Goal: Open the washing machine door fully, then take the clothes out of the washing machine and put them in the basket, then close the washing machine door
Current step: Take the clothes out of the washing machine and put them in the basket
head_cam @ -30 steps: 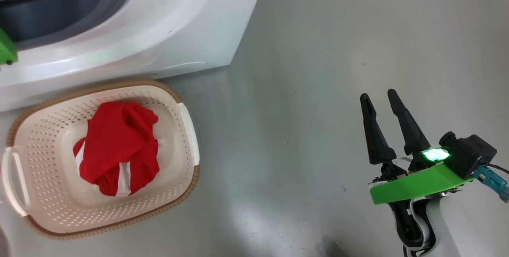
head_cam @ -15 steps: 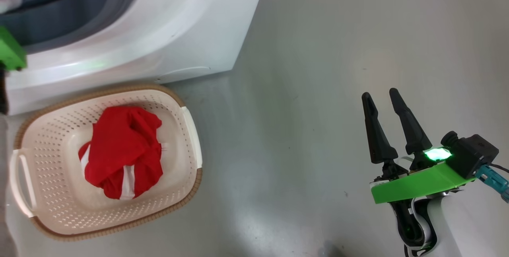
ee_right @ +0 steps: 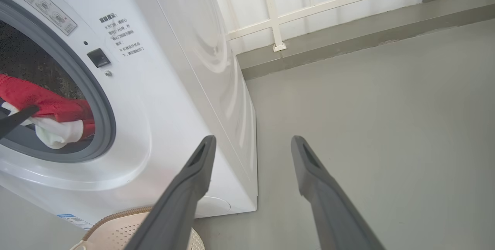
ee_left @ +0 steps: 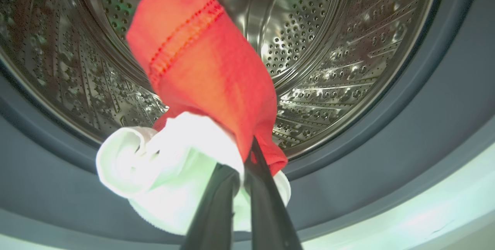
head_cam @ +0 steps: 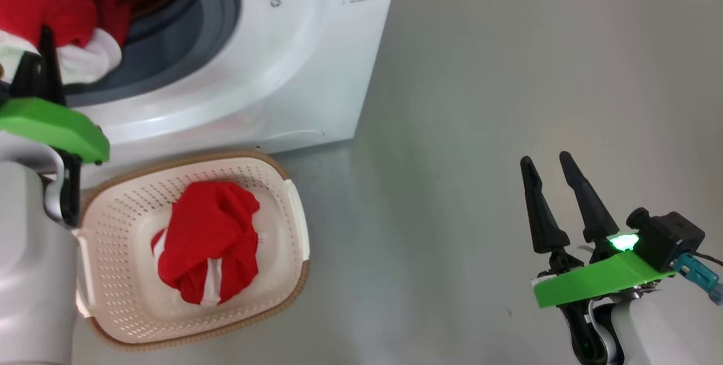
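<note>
Now the left gripper (ee_left: 243,163) is pinched tight on the garment (ee_left: 209,68), its two dark fingers closed where the white fold meets the red cloth. The garment hangs at the washer's (head_cam: 316,71) mouth, in front of the steel drum (ee_left: 348,48) and inside the ring of the grey gasket (ee_left: 444,107); whether it touches the gasket I cannot tell. The right gripper (head_cam: 545,159) has its fingers spread wide and holds nothing, well off to the right above the grey floor (head_cam: 480,71). The basket (head_cam: 130,201) sits on the floor just in front of the washer, with a red-and-white bundle (head_cam: 206,240) crumpled in its middle.
</note>
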Motion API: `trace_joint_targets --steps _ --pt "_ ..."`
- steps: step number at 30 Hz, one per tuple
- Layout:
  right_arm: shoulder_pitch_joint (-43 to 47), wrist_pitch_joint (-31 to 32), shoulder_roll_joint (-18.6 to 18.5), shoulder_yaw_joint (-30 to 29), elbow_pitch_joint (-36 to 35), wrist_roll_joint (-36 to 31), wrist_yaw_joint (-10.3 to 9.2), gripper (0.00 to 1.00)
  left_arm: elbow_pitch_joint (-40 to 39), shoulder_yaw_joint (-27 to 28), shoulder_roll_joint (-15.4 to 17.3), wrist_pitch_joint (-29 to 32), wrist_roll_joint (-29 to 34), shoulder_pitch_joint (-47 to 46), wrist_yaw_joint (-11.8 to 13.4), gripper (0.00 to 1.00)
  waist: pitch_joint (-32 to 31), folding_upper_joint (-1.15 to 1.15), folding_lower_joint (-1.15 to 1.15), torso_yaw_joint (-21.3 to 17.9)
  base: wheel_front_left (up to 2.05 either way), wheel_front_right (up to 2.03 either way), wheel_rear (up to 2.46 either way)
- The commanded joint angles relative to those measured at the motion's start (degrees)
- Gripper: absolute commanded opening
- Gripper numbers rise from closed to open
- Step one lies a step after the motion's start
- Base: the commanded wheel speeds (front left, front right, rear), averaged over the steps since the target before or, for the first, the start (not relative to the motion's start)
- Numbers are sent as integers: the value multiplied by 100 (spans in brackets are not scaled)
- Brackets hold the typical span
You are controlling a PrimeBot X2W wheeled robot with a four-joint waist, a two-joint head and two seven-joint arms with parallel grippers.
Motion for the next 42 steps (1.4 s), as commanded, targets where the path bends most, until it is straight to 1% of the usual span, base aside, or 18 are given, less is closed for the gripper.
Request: trace_joint_targets --steps 1,9,11,12,13,17,25,33,37,42 --pt "115 -37 -16 57 -99 -48 36 100 -382 155 198 -68 -14 227 -46 0 -310 0 0 185 0 0 0" --pt "319 -37 -16 -8 -57 -133 36 100 -1455 308 -46 -68 8 940 -122 0 -682 0 0 380 0 0 0" --pt "346 -37 -16 -18 -53 -139 36 100 -1583 333 -78 -68 0 1016 -129 0 -721 0 0 404 0 0 0" --pt "387 -37 -16 -30 -43 -151 36 100 -1849 375 -135 -68 -11 1159 -142 0 -791 0 0 444 0 0 0" --pt "387 -37 -16 -30 -43 -151 36 100 -1849 375 -135 -68 -11 1159 -142 0 -791 0 0 444 0 0 0" --pt "464 -37 -16 -78 -29 -173 36 100 -2517 421 -281 -68 -26 1491 -165 0 -918 0 0 547 0 0 0" --pt "522 -37 -16 -98 -23 -192 36 100 -3602 502 -444 -69 -20 1916 -176 0 -1007 0 0 635 0 0 0" --pt "569 -37 -16 -108 -69 -208 36 100 -4641 543 -641 -69 1 2488 -179 0 -955 0 0 673 0 0 0" --pt "554 -37 -16 -103 -89 -205 36 100 -4758 517 -732 -69 12 2900 -180 0 -872 0 0 684 0 0 0" --pt "492 -37 -16 -68 -98 -200 36 100 -4310 437 -809 -69 18 3326 -181 0 -713 0 0 682 0 0 0"
